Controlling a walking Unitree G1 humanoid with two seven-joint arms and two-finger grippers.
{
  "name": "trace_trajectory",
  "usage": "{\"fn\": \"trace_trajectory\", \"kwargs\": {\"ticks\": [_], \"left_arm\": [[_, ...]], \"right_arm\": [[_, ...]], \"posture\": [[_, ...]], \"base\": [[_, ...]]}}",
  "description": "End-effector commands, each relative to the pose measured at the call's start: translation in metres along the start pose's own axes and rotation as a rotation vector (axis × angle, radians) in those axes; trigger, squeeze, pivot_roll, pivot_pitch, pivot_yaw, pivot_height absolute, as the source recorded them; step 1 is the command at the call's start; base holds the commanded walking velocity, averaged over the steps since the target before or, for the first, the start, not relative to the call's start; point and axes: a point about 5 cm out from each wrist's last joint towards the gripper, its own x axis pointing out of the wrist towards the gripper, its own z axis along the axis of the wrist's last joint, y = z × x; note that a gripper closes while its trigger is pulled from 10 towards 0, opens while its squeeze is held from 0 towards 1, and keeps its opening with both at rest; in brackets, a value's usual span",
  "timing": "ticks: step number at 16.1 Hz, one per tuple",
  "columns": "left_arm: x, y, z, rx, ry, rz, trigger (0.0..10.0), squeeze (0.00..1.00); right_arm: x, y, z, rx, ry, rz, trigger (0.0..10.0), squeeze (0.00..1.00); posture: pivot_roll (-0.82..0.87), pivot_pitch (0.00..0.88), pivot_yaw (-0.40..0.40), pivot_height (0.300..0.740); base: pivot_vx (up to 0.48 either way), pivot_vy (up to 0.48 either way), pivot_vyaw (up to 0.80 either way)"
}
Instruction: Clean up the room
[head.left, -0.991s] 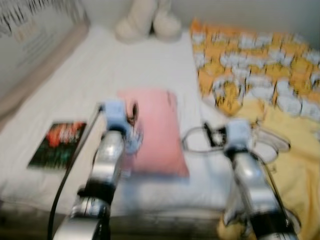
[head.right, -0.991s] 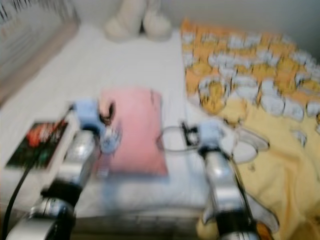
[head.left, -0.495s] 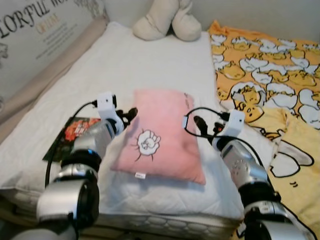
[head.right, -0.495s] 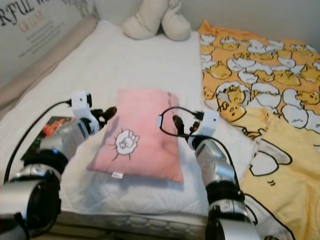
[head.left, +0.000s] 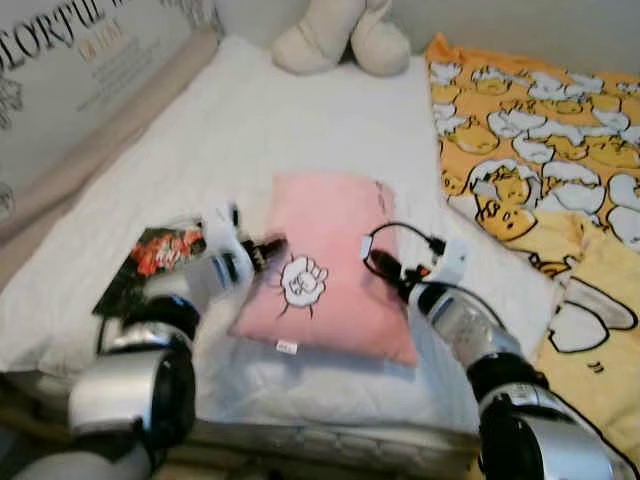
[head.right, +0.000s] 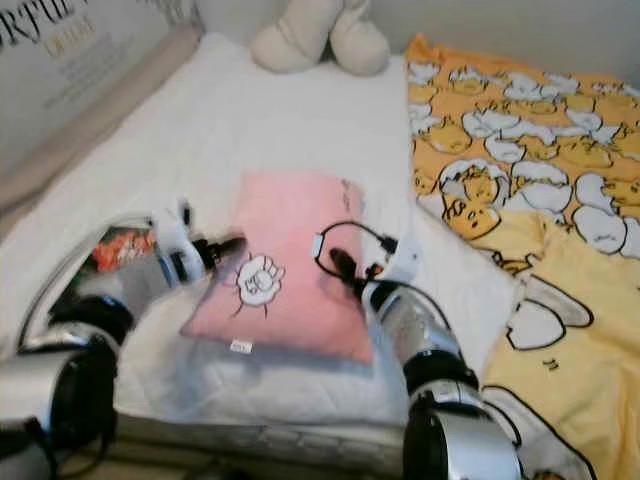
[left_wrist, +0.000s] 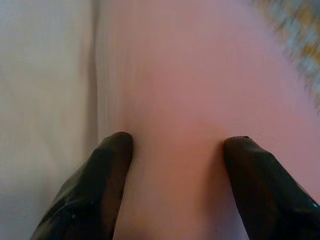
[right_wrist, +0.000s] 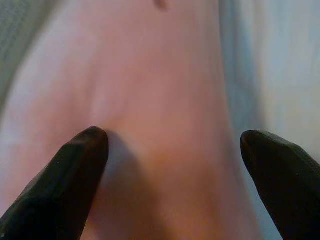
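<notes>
A pink pillow (head.left: 328, 262) with a white fist drawing lies on the white bed (head.left: 270, 130), in front of me. My left gripper (head.left: 268, 247) is open and is moving just above the pillow's left edge; in the left wrist view its fingertips (left_wrist: 116, 150) are over the pink fabric (left_wrist: 170, 100). My right gripper (head.left: 378, 262) is open at the pillow's right edge, and its fingertips (right_wrist: 90, 145) straddle the pink fabric (right_wrist: 160, 100) in the right wrist view.
A dark book (head.left: 150, 265) with a red cover picture lies on the bed to the left of the pillow. A cream plush toy (head.left: 340, 40) sits at the head of the bed. An orange and yellow patterned blanket (head.left: 540, 130) covers the right side.
Both grippers have closed in on the pillow from either side and are now at its edges, the left one still above it. The camera has shifted slightly.
</notes>
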Motion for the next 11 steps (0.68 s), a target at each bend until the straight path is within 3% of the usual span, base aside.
{"fn": "trace_trajectory", "kwargs": {"ticks": [1, 6, 7, 8, 9, 11], "left_arm": [[0.002, -0.001, -0.01, 0.023, 0.055, 0.016, 10.0, 0.0], [0.011, -0.011, -0.039, 0.049, 0.148, 0.038, 10.0, 0.0], [0.012, -0.012, -0.045, 0.033, 0.148, 0.032, 1.8, 0.0], [0.012, -0.012, -0.045, 0.032, 0.144, 0.035, 1.8, 0.0], [0.012, -0.013, -0.044, 0.048, 0.137, 0.037, 0.0, 0.0], [0.013, -0.012, -0.042, 0.168, 0.125, 0.045, 0.0, 0.0]], "right_arm": [[0.003, 0.003, -0.007, 0.013, 0.028, 0.012, 10.0, 0.0], [0.009, 0.013, -0.021, 0.025, 0.082, 0.013, 10.0, 0.0], [0.012, 0.022, -0.023, 0.025, 0.082, 0.043, 0.0, 0.0], [0.013, 0.023, -0.022, 0.023, 0.079, 0.049, 0.0, 0.0], [0.014, 0.024, -0.022, 0.011, 0.078, 0.05, 0.0, 0.0], [0.012, 0.019, -0.023, -0.034, 0.08, 0.043, 0.0, 0.0]], "posture": [[0.02, 0.114, -0.006, 0.74], [0.01, 0.113, -0.005, 0.74], [0.0, 0.111, -0.006, 0.74], [0.0, 0.11, -0.006, 0.74], [0.01, 0.109, -0.009, 0.74], [0.01, 0.107, -0.018, 0.74]], "base": [[0.0, 0.0, 0.0], [0.0, 0.0, 0.0], [0.0, 0.0, 0.0], [0.0, 0.0, 0.0], [0.0, 0.0, 0.0], [0.0, 0.0, 0.0]]}}
